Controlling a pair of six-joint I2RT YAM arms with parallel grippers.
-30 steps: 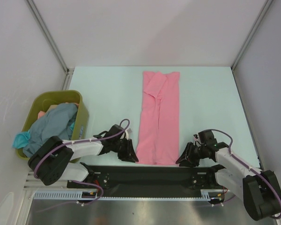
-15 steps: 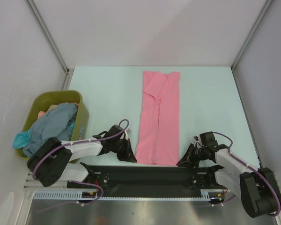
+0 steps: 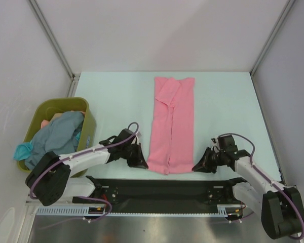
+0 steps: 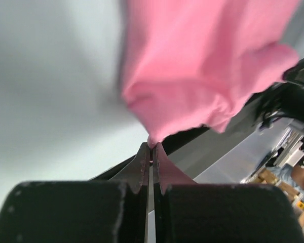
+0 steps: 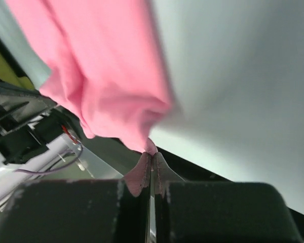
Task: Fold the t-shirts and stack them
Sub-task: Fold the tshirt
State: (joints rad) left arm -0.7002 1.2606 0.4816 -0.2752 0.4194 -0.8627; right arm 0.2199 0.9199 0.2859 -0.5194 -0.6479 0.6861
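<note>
- Pink t-shirt [image 3: 171,126] is the biggest thing in play. It's already folded into a long narrow strip and runs down the middle of the table [image 3: 111,96] toward the far side, its near end just lifted off the table.
- Olive bin [image 3: 89,117] sits at the left edge of the table, well apart from the pink strip. A grey-blue t-shirt [image 3: 55,134] is heaped in it and a teal t-shirt [image 3: 22,150] spills over the near-left rim, so I'd say those two are waiting their turn.
- Left gripper [image 3: 142,163] is at the strip's near-left corner. In the wrist view its jaws are pressed together on just a tiny nub of pink cloth.
- Right gripper [image 3: 196,167] mirrors it at the near-right corner, jaws squeezed flat with only the very tip of the fabric between them.
- Looks to me like the start of carrying the near end over to the far end.
- What worries me:
  - Both bites are really shallow, so a quick lift could pop a corner free and that side flops back.
  - If one arm leads the other, the fold lands skewed.
  - The layered strip might peel open, since I can't tell whether each pinch caught every layer.
</note>
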